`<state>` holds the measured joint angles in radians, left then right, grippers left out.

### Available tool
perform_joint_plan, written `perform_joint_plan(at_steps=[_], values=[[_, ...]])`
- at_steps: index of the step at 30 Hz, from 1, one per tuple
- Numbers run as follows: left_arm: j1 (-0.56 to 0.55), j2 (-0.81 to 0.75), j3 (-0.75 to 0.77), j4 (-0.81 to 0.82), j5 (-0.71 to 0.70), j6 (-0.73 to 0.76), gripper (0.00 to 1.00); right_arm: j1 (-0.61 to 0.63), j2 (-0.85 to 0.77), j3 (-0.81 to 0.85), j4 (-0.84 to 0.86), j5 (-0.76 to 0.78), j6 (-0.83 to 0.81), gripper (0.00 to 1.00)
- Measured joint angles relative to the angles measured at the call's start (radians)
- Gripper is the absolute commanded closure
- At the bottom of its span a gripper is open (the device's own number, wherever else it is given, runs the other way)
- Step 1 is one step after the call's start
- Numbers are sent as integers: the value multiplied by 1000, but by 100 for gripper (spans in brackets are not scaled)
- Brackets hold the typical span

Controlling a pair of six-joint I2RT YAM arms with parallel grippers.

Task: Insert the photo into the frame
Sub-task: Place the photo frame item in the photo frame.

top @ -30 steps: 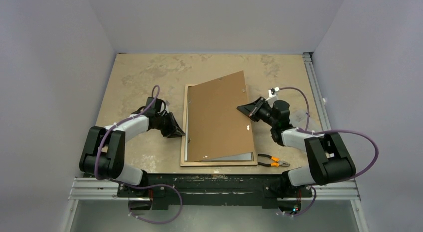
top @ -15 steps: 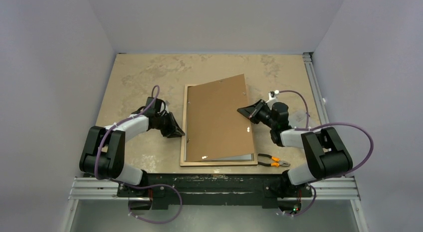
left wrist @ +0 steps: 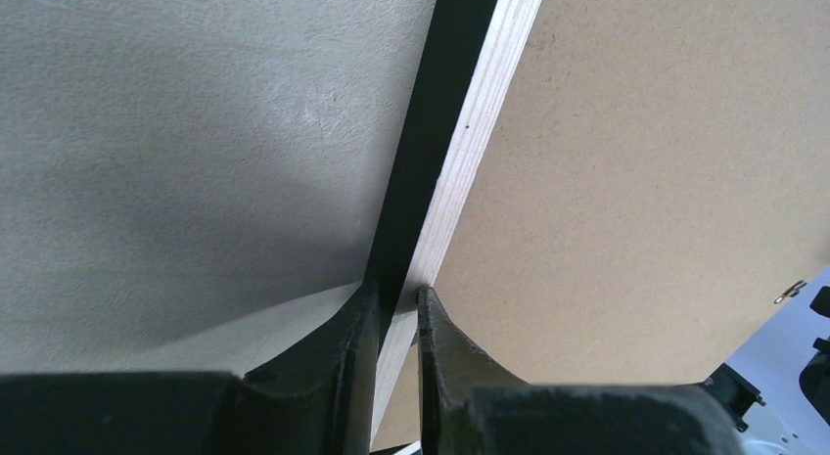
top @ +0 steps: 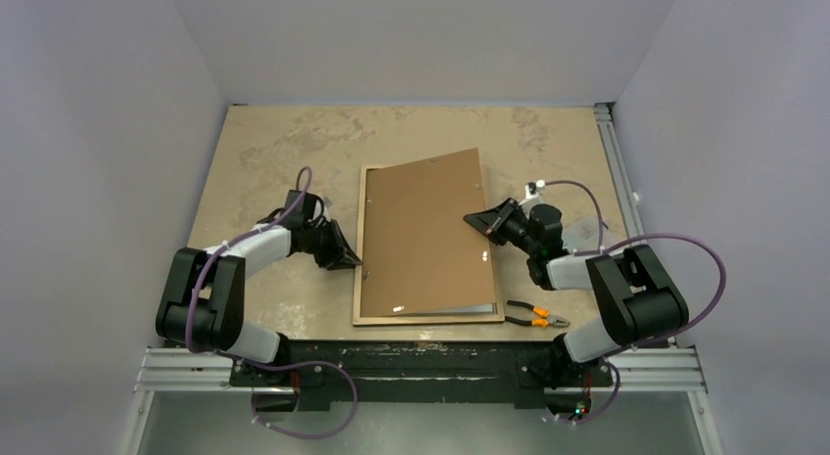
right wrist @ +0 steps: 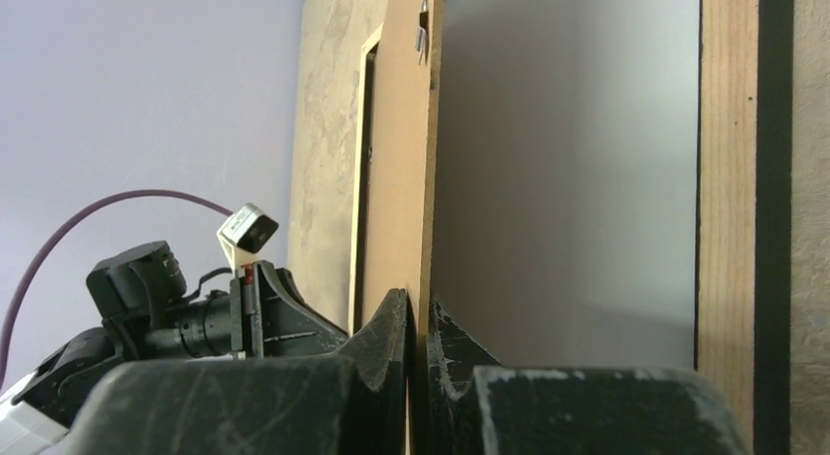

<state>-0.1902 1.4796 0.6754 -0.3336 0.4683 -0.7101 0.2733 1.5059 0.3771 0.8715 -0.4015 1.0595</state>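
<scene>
Brown backing board (top: 426, 230) aslant over the frame (top: 431, 319)

Left arm (top: 256, 246): I have it stretched low, forward and inward, elbow folded back near its base.
Left end effector (left wrist: 396, 300): fingers nearly together, pinching the frame (left wrist: 468, 132) rail between them.
Right arm (top: 576, 269): I see it doubled back on itself, wrist pointing left.
Right end effector (right wrist: 418, 316): clamped tight on the board (right wrist: 401, 161) edge, fingers either side.

backing board (top: 426, 235) atop frame (top: 431, 320), pliers (top: 533, 315) right of frame
</scene>
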Motion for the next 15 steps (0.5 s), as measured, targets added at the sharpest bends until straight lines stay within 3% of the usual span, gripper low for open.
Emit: perform_joint_plan(at_steps=[3,7,15], values=[[0,-1,1,-3,-3,0,94,5,8,0,-6,14,-18,69],[0,-2,2,-5,-4,0,93,33,41,18,-106,80,-90,49],[-2,-1,22,-38,-21,14,93,90,52,92,-279,151,-176,36]])
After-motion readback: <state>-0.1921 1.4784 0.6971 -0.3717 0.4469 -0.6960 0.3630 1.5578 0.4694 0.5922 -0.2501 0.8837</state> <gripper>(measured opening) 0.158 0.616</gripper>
